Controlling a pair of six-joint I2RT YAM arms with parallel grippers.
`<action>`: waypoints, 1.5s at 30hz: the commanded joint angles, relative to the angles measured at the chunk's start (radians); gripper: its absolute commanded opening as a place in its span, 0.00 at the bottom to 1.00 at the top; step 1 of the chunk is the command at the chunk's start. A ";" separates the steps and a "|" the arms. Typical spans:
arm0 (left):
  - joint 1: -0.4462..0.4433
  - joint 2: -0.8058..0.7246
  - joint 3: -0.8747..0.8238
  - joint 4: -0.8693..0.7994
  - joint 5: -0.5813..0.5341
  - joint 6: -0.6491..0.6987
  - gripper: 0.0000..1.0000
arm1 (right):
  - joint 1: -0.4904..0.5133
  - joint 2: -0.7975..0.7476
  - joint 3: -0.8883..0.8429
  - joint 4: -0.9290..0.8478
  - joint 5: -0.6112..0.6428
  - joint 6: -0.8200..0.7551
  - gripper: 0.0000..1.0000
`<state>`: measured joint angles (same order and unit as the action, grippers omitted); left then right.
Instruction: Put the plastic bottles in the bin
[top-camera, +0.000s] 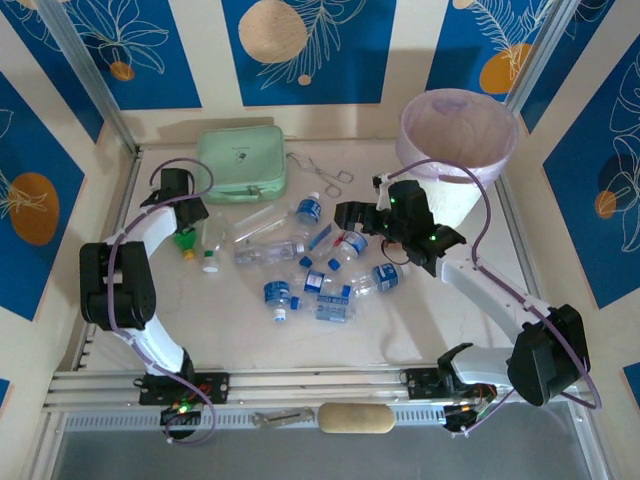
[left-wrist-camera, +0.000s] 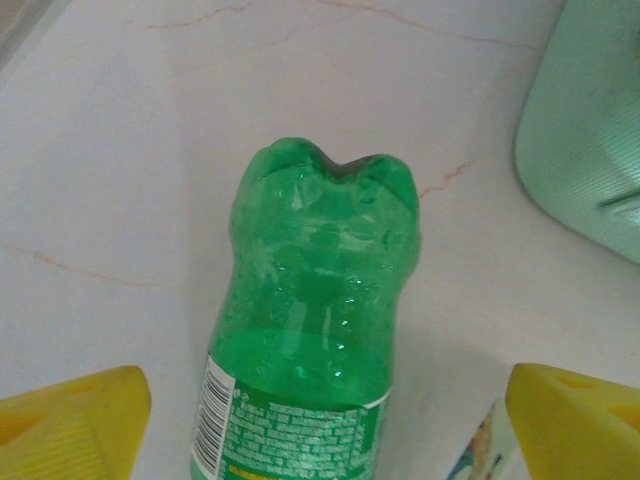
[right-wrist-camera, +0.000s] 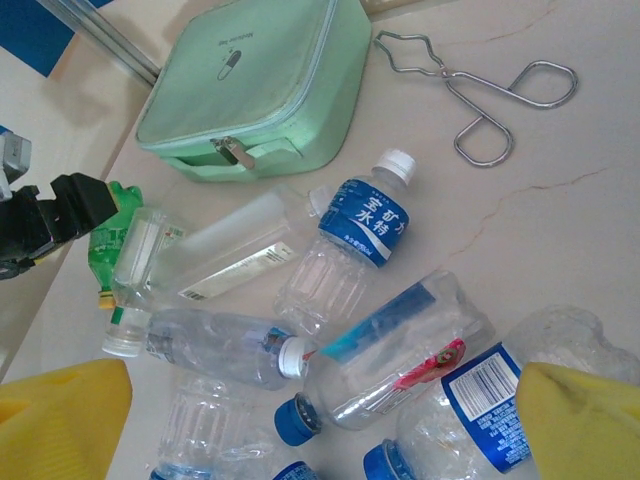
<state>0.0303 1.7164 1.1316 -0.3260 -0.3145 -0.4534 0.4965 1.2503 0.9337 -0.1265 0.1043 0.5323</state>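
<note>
Green bottle (left-wrist-camera: 320, 300) inside the left pincer (left-wrist-camera: 325, 420)
Spread to grasp it; right pincer (right-wrist-camera: 320, 420), also spread, hangs above clear bottles (right-wrist-camera: 345, 265).

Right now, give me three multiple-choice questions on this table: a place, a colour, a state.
1. The mint-green case lies: A left of the metal tongs; B right of them; C at the near edge.
2. The bottle between the left fingers is: A clear; B green; C red.
3. The right fingers are: A shut empty; B wide open; C clamped on the tongs.
Answers: A, tongs lie to its right; B, its plastic is green; B, the yellow tips stand far apart.
</note>
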 joint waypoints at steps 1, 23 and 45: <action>0.023 0.030 -0.025 -0.002 0.028 0.021 0.83 | 0.007 0.000 0.002 -0.001 0.000 0.014 0.99; 0.052 0.155 0.071 -0.107 0.138 0.038 0.62 | 0.013 -0.043 -0.012 -0.007 0.066 0.015 0.99; -0.016 -0.271 -0.052 0.066 0.555 0.098 0.49 | -0.008 0.020 0.057 0.045 -0.168 0.042 0.99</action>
<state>0.0444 1.5063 1.1137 -0.3328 0.0444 -0.3817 0.4950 1.2625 0.9447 -0.1196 0.0296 0.5552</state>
